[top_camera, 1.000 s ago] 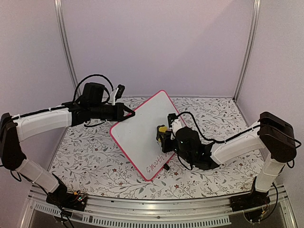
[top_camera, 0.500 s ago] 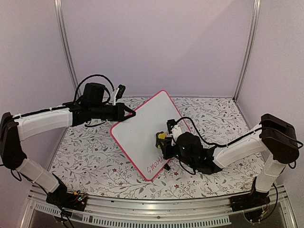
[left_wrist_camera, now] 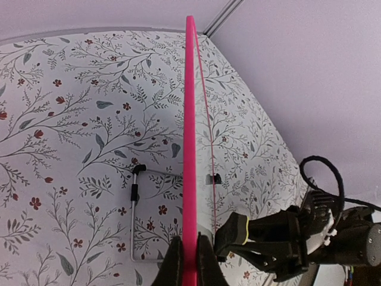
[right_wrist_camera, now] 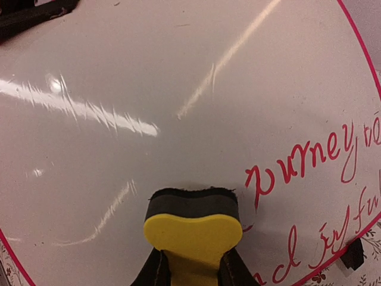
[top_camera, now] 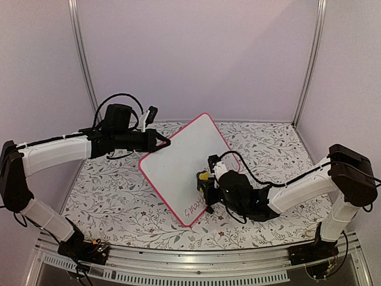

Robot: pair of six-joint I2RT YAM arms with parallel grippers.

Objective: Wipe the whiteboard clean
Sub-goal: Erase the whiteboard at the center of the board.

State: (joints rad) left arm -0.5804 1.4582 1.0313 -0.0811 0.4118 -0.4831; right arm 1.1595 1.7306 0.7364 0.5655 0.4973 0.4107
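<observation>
Left gripper (left_wrist_camera: 189, 263) pinches the whiteboard (top_camera: 177, 162) edge — right gripper (right_wrist_camera: 191, 269) clamps a yellow eraser (right_wrist_camera: 193, 229) against its face.

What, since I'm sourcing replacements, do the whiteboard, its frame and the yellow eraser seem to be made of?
Whiteboard: smooth glossy white sheet, probably coated board or plastic; light streaks reflect off it. Frame: pink-red, looks like moulded plastic; uniform colour, rounded corners. Eraser: matte yellow body, likely soft foam, its outline squashed; the fuzzy-edged dark pad against the board looks like felt.
</observation>
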